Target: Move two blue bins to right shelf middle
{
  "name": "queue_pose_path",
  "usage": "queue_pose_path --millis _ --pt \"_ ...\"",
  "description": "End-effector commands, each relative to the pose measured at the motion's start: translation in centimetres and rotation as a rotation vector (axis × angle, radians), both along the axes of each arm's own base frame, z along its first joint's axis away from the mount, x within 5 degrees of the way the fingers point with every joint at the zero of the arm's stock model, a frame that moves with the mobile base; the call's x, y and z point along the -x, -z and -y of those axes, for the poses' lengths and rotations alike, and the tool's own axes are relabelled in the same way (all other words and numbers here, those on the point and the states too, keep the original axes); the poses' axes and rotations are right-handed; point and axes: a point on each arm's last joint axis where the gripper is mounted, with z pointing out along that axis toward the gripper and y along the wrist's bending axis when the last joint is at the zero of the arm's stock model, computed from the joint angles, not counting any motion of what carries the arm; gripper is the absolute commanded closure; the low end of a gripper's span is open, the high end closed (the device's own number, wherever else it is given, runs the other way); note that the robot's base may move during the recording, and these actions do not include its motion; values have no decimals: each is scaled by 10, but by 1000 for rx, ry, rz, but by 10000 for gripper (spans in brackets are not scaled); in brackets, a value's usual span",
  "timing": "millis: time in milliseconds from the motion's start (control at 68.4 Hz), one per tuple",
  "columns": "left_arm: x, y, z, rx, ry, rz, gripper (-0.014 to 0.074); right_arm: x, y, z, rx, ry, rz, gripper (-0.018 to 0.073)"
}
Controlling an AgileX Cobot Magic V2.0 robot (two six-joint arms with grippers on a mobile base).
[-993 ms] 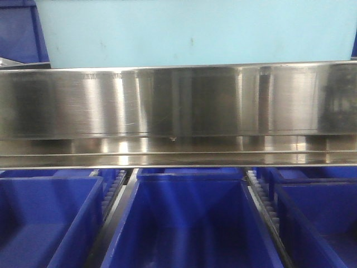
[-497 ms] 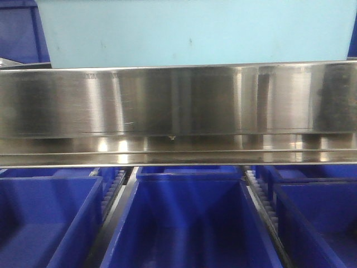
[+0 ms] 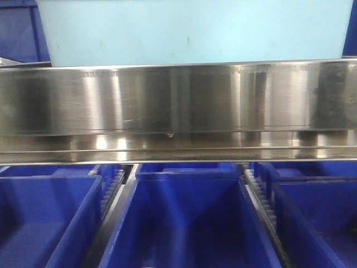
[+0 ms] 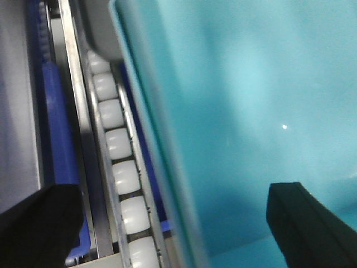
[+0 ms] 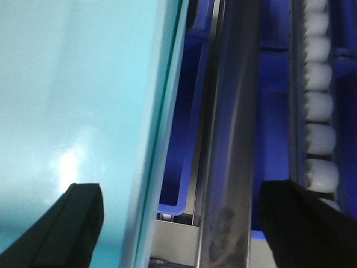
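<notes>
Looking at the wrist cams first: your left claw (image 4: pixel 173 195) was spread wide, one finger on either side of a side wall of the pale blue bin (image 4: pixel 251 111), and neither finger seemed to touch it. Same story for the right claw (image 5: pixel 181 190), released and straddling the opposite wall. So as far as I could judge, nothing was gripped. A white roller track (image 4: pixel 120 178) ran just beside the bin on the left. From the front, the bin sat on the upper level just behind the steel rail (image 3: pixel 178 100).

If you were lining up a grab, my take is you'd want both claws seated evenly over the rims before closing. Close them together so the bin doesn't twist. Keep the outer fingers off the rollers and the rail, since the gap looked tight, especially on the left. Lift level too, because that rail stood right in front of the bin.

Further down past the rail, a row of dark blue bins (image 3: pixel 189 223) sat underneath.

Stuff I couldn't make out: the bin's top and ends were cropped in the front view, and only the ends of the fingers showed. The target shelf wasn't visible at all. No idea either whether this was bin one or two.
</notes>
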Motion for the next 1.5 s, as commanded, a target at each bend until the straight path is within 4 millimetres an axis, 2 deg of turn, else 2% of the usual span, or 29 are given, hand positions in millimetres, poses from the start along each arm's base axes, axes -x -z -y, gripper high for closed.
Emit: queue_pose_path --millis 0,175,336,628,745,847,906,979,1110,1125,1183,1388,1490 --pt "-5 8 -1 25 -20 -15 29 -2 9 1 -1 15 13 110" --pt "-10 21 6 47 -8 -76 29 -4 28 -3 -46 24 -6 110" --pt "-16 30 10 44 -8 -104 29 -10 35 -7 -80 28 16 110" --pt "-16 34 11 38 -5 -141 29 -22 50 -11 -76 30 -26 119" --pt "-15 39 11 18 -1 -183 30 -22 51 -12 -88 31 -33 191" --pt "-14 43 11 6 1 -210 62 -22 51 -12 -89 31 -37 335" --pt "-14 43 11 3 1 -215 112 -21 51 -12 -87 30 -44 426" --pt "-14 43 11 3 1 -215 224 -20 52 -12 -83 29 -56 534" --pt "-13 43 11 8 2 -218 502 -19 53 -12 -78 28 -72 700" --pt "-13 43 11 8 2 -218 555 -19 53 -12 -77 28 -74 718" --pt "-13 43 11 10 2 -219 693 -19 53 -12 -76 28 -78 719" --pt "-14 42 12 17 2 -215 707 -17 50 -11 -80 28 -65 715" --pt "-13 36 11 26 4 -198 707 -15 40 -10 -93 27 -26 715"
